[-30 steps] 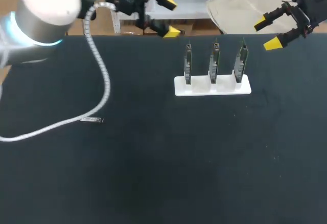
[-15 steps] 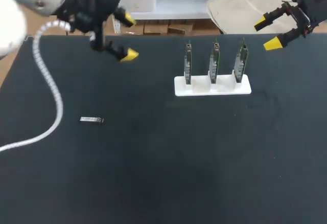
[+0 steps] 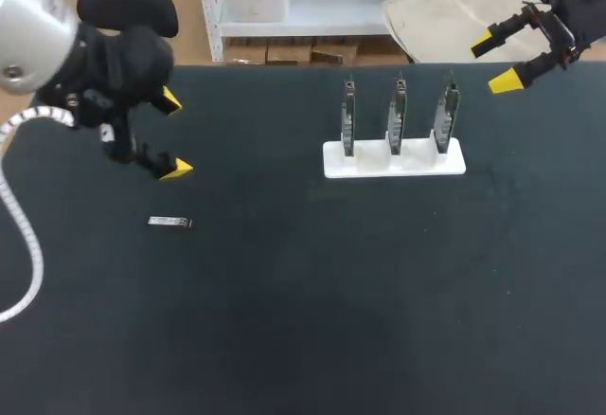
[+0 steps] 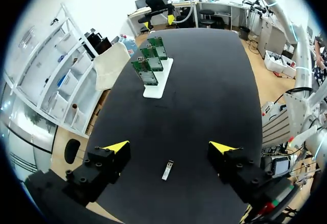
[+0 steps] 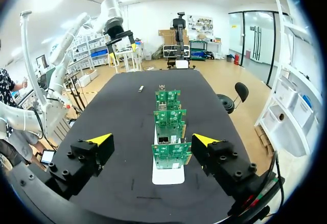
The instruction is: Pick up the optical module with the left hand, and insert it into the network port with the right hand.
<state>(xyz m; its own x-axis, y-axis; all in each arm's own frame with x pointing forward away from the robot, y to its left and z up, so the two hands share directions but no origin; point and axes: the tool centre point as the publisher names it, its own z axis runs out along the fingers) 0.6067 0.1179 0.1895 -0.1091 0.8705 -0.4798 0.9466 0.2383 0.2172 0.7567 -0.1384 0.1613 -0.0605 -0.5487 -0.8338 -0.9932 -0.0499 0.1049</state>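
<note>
the black table [image 3: 312, 320] has a small silver optical module [image 3: 170, 223] lying flat on its left side, all by itself. nothing touches it. the left gripper [image 3: 173, 135] hangs in the air just behind the module, a bit nearer the table's far edge. its two yellow-tipped fingers are spread wide apart and hold nothing. in the left wrist view the module [image 4: 167, 170] sits down on the table, under the gap between the two open fingers, and neither finger touches it. well apart from the module, on the right half of the table, there is a white holder [image 3: 395, 161]. three green circuit boards [image 3: 397, 112] stand up straight in it, side by side in a row, with small gaps between them. the right gripper [image 3: 493, 61] is up by the far right corner of the table, just past the holder. its fingers are spread open too, and they are empty. in the right wrist view the row of boards [image 5: 168, 132] runs straight out ahead of the right gripper, and the nearest board sits in line with the gap between its fingers without touching them.
</note>
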